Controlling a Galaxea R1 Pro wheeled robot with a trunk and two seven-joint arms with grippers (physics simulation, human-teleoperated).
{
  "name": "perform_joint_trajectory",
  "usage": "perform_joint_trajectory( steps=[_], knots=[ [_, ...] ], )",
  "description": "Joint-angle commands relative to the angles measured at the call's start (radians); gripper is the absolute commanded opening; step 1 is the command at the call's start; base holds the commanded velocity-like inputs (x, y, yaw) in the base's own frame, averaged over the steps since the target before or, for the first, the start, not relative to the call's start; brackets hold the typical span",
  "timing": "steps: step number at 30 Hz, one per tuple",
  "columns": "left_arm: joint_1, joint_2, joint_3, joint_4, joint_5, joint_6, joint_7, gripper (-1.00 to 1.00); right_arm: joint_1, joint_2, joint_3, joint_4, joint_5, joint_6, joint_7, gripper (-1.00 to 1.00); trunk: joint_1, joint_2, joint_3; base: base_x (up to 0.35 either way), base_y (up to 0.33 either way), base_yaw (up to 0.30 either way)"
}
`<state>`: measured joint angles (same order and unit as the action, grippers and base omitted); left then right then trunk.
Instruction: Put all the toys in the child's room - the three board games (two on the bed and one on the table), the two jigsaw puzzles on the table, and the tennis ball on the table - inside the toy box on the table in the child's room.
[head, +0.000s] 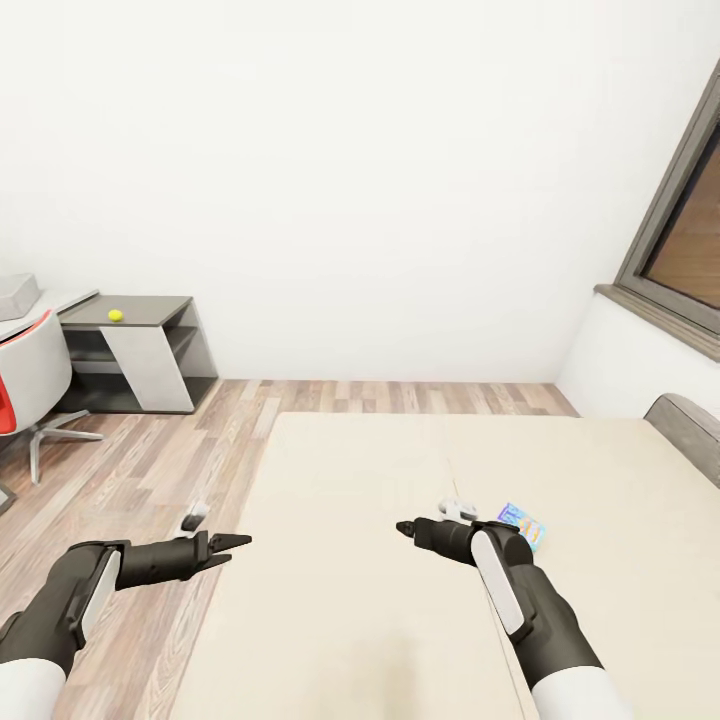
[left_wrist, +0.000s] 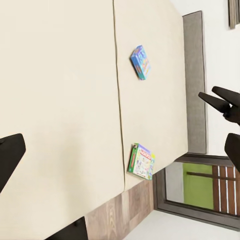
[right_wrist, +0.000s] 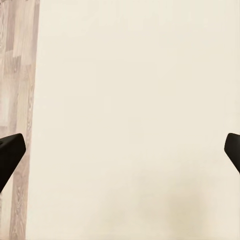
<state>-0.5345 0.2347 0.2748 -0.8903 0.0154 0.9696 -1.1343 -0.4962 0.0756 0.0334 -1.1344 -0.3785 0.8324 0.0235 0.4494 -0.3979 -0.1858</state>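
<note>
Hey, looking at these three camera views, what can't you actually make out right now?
- Small blue board game: head view, partly behind the right tool.
- Green-edged board game: left wrist view, cover print too small to read.
- Toy box: head view, cut by the picture's edge, contents hidden.
- Tennis ball: too small for detail.

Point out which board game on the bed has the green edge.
The larger board game near the bed's corner, by the window; the other board game is small and blue.
</note>
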Motion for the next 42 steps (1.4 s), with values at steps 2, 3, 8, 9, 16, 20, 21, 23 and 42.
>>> perform_joint_trajectory(
  steps=[2, 3, 8, 9, 16, 20, 21, 23, 42],
  knots=[
    [-0.001, 0.0, 0.001, 0.0, 0.001, 0.009, -0.002, 1.0, -0.001, 0.001, -0.001, -0.001, 0.001, 0.004, 0.003, 1.0, 0.001, -0.002, -0.002, 0.0, -0.01, 0.0],
    [-0.001, 0.0, 0.001, 0.0, 0.001, 0.009, -0.002, 1.0, -0.001, 0.001, -0.001, -0.001, 0.0, 0.003, 0.003, 1.0, 0.001, -0.002, -0.002, 0.0, -0.006, 0.0],
    [-0.001, 0.0, 0.001, 0.0, 0.001, 0.009, -0.002, 1.0, -0.001, 0.0, -0.001, -0.001, -0.002, 0.002, 0.003, 1.0, 0.001, -0.002, -0.002, 0.0, -0.003, 0.0],
    [-0.001, 0.0, 0.001, 0.0, 0.001, 0.009, -0.002, 1.0, -0.001, 0.0, -0.001, -0.001, -0.002, 0.002, 0.003, 1.0, 0.001, -0.002, -0.002, 0.0, 0.0, 0.0],
    [-0.001, 0.0, 0.001, -0.001, 0.001, 0.009, -0.002, 1.0, -0.001, 0.001, -0.001, -0.001, -0.003, 0.002, 0.003, 1.0, 0.001, -0.002, -0.002, 0.0, 0.0, 0.0],
    [-0.001, 0.0, 0.0, 0.0, 0.001, 0.009, -0.002, 1.0, -0.001, 0.001, -0.001, -0.001, -0.003, 0.002, 0.003, 1.0, 0.001, -0.002, -0.002, 0.0, -0.002, 0.0],
    [-0.001, 0.0, 0.0, 0.0, 0.001, 0.009, -0.002, 1.0, -0.001, 0.001, -0.001, -0.001, -0.004, 0.002, 0.003, 1.0, 0.001, -0.002, -0.002, 0.0, -0.021, 0.0],
    [-0.001, 0.0, -0.001, 0.0, 0.001, 0.009, -0.002, 1.0, -0.001, 0.001, -0.001, -0.001, -0.004, 0.003, 0.003, 1.0, 0.001, -0.002, -0.002, 0.0, -0.081, 0.0],
    [-0.001, 0.0, -0.002, 0.0, 0.001, 0.009, -0.002, 1.0, -0.001, 0.001, -0.003, -0.001, -0.006, 0.005, 0.01, 1.0, 0.001, -0.002, -0.002, 0.0, -0.049, 0.0]
  ],
)
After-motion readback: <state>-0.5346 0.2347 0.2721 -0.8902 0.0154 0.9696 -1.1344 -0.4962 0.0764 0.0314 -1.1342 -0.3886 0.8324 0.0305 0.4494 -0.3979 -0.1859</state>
